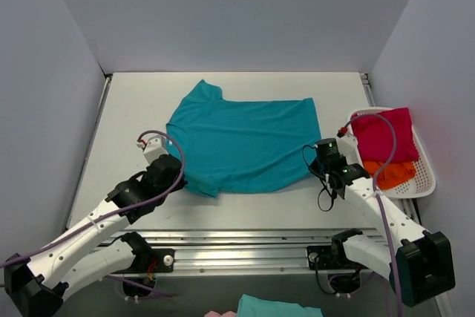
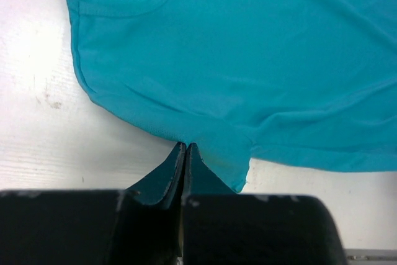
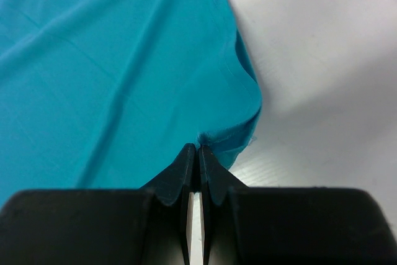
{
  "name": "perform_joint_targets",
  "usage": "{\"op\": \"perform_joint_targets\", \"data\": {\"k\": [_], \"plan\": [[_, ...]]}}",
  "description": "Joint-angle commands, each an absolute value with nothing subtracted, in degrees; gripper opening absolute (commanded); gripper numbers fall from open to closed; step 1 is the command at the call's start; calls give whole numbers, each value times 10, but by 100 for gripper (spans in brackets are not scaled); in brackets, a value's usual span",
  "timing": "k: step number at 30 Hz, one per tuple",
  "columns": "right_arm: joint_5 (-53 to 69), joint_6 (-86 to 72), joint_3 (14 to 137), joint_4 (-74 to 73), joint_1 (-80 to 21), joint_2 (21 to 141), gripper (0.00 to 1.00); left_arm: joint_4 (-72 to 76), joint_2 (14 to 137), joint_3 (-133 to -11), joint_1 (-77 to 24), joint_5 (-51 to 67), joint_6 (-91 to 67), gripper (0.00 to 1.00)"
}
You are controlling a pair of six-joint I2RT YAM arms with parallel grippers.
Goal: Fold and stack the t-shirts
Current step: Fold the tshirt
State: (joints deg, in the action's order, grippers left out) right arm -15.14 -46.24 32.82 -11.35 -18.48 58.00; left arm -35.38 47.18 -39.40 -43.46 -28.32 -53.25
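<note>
The teal-blue t-shirt lies spread nearly flat in the middle of the white table, turned sideways so that one sleeve points toward the far left and its straight hem faces right. The left gripper sits at the shirt's near-left edge with its two jaws pressed together on a pinch of the teal cloth, which puckers slightly toward the fingertips beside a small hanging flap. The right gripper is at the near-right corner of the same shirt, its jaws likewise closed on the hem, where the fabric bunches and curls up against the tips. Both arms reach in from the near edge of the table, one on each side of the garment. To the right of the table a white slatted basket holds the crimson-pink t-shirt, crumpled at its far end, and the orange t-shirt, bunched just nearer.
</note>
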Motion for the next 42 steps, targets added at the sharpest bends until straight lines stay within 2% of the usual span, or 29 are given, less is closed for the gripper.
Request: {"op": "perform_joint_targets", "data": {"k": [1,10,21,35,42], "plan": [[-184,-454,391,-104,-188,617,0,-316,513,-453,-427,-323,-506,4],[-216,-431,500,-97,-186,760,0,-203,652,-510,-315,-229,-450,4],[-224,-414,605,-76,-146,936,0,-135,823,-586,-215,-139,-410,2],[-248,-414,685,-83,-129,1069,0,-77,987,-652,-152,-77,-395,2],[-277,-421,700,-86,-128,1098,0,-61,1045,-693,-131,-62,-388,2]]}}
